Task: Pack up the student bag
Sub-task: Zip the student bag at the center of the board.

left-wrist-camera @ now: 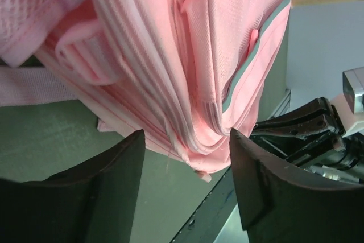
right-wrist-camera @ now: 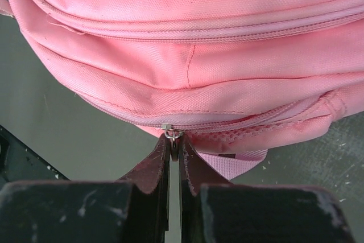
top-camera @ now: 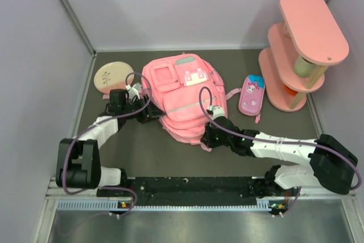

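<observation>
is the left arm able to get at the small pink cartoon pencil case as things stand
Probably not. The large pink fabric backpack lies between the left end effector and the small pink pencil case, which sits nearer the right arm.

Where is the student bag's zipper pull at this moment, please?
In the right wrist view, the zipper pull sits on the near edge of the student bag, pinched by the right gripper; seen from above, that is the bag's near-right corner.

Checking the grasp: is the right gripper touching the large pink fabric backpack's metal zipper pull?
Touching. Right wrist view shows the right gripper pinched shut on the pink backpack's zipper pull.
</observation>
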`<state>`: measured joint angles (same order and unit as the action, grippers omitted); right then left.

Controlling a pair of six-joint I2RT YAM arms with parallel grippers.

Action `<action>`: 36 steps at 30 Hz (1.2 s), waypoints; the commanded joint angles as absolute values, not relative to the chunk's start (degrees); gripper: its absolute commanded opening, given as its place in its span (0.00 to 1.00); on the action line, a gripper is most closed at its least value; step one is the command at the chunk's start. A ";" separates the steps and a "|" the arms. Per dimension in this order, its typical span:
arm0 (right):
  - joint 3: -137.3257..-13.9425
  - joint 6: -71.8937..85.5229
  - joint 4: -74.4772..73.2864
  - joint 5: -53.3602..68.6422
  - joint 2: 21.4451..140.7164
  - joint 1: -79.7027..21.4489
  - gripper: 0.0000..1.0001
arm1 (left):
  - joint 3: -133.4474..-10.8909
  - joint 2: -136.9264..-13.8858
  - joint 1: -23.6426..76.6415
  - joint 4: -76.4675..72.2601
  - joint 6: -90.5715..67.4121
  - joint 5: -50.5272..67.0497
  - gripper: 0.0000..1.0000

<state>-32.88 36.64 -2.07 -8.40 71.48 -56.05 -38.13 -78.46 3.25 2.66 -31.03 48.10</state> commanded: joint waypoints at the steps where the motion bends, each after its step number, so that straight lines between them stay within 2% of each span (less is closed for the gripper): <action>1: -32.78 37.26 2.28 -6.59 73.04 -55.46 0.00 | -30.69 -69.63 4.48 -5.35 -41.28 41.70 0.72; 4: -33.13 37.53 2.90 -6.33 73.39 -55.55 0.00 | -25.24 -61.98 8.95 -6.24 -48.67 33.53 0.77; 8: -33.05 37.62 2.55 -6.59 73.48 -55.55 0.00 | -16.99 -52.41 18.86 -7.64 -60.80 21.58 0.78; 12: -32.70 37.70 2.46 -6.50 72.86 -55.63 0.00 | -12.57 -48.69 24.34 -12.39 -69.86 11.88 0.78; 15: -32.26 38.06 2.64 -6.24 72.16 -55.63 0.00 | -13.53 -50.88 26.01 -13.27 -70.83 8.01 0.78; 22: -32.25 38.23 2.46 -6.24 71.81 -55.72 0.00 | -16.34 -64.58 30.58 -26.97 -75.49 5.19 0.79; 27: -32.34 38.23 2.29 -7.21 71.72 -55.99 0.00 | -17.40 -68.81 36.29 -30.05 -79.54 0.53 0.78; 29: -32.43 38.32 2.29 -7.29 71.81 -55.99 0.00 | -17.05 -69.78 37.09 -31.11 -80.50 -3.42 0.69; 30: -32.34 38.41 2.37 -7.38 71.89 -55.99 0.00 | -17.05 -70.05 37.09 -32.33 -80.16 -3.69 0.60; 31: -32.26 38.58 2.29 -7.38 71.89 -55.99 0.00 | -17.66 -70.57 37.09 -32.17 -79.55 -4.30 0.43; 35: -31.91 38.50 1.93 -7.82 71.63 -56.07 0.00 | -21.70 -71.54 37.00 -26.47 -70.44 -3.08 0.00; 36: -31.90 38.24 1.76 -7.91 71.46 -55.99 0.00 | -22.49 -71.89 36.91 -25.59 -68.75 -2.29 0.00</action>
<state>-32.23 37.78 0.34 -7.09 72.75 -55.96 -16.84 -70.91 36.86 -23.62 -76.77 -0.97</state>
